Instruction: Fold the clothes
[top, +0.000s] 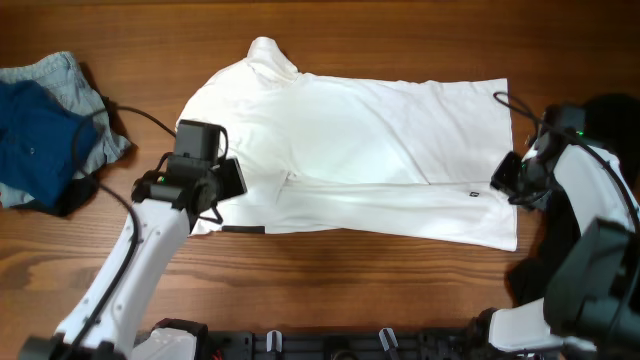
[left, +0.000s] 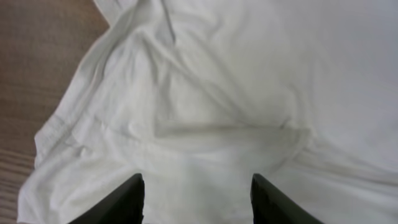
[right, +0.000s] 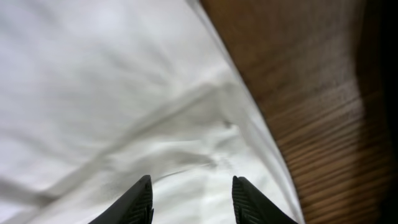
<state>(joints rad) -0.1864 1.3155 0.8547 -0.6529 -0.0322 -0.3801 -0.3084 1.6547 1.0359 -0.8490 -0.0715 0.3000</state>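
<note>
- The large white fabric shirt (top: 380, 140) was judged barely folded.
- The left gripper (left: 196, 199) and right gripper (right: 193, 199) were held spread-fingered over it, pinching nothing.
- Blue fabric garments (top: 40, 140) beside it were seen crumpled.

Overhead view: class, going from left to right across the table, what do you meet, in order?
In order: pile of blue clothes → left gripper → white shirt, spread flat → right gripper. Each gripper sits at one side edge of the shirt.
</note>
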